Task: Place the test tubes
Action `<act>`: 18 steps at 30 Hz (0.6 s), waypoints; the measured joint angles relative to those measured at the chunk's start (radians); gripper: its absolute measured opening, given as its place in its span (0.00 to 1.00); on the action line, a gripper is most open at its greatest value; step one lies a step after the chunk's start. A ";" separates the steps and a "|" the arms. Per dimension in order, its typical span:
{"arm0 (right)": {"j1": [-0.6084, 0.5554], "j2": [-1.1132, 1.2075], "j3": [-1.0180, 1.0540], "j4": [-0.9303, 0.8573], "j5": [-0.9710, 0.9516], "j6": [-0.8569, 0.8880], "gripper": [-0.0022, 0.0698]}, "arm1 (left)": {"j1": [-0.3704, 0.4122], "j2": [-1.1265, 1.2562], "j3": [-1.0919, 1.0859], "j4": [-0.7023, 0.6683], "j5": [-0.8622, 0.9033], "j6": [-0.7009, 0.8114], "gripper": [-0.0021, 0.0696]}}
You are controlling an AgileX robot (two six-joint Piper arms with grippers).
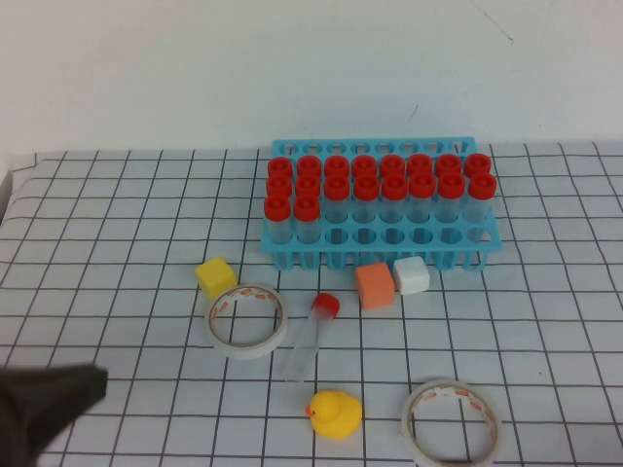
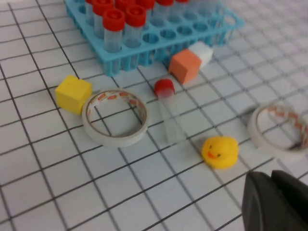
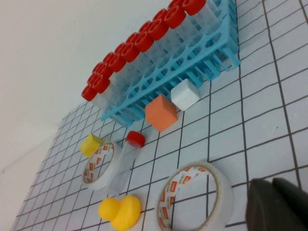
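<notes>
One loose test tube (image 1: 308, 342) lies flat on the gridded table (image 1: 117, 243). Its red cap (image 1: 325, 305) points towards the blue rack (image 1: 370, 144) and its clear end towards the yellow duck (image 1: 336, 413). It sits just beside a tape roll (image 1: 248, 348), touching or only close, hard to say from here.

The left gripper (image 1: 86, 387) hangs low at the near-left corner, jaws pressed together, nothing in them. The right gripper (image 3: 272, 185) is out of the high view. Its own camera shows it near the second tape roll (image 3: 224, 192), likewise closed up and empty. So the pick is not yet begun.

The left arm looks the nearer candidate. Good form, I'd judge: spread the fingers wide first, then come down with the jaws across the tube's length, not along it. Keep off the tape roll and the duck, because a nudge could send a round tube rolling. Grip nearer the cap, so the tube swings upright with its bottom free.

Then the rack. The back two rows are full and the front row holds two tubes at its left end. The holes to their right stand open, behind the orange cube (image 1: 375, 285) and white cube (image 1: 411, 275). Lower straight down, bottom first, and release only once seated.
</notes>
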 joint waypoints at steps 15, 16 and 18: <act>0.000 0.000 0.000 0.000 0.013 -0.020 0.03 | -0.358 0.539 -0.330 0.443 0.057 -0.088 0.03; 0.000 0.000 0.000 0.000 0.016 -0.020 0.03 | -0.393 0.562 -0.341 0.467 0.055 -0.107 0.03; 0.000 0.000 0.000 0.000 0.020 -0.020 0.03 | -0.476 0.619 -0.370 0.508 0.055 -0.142 0.03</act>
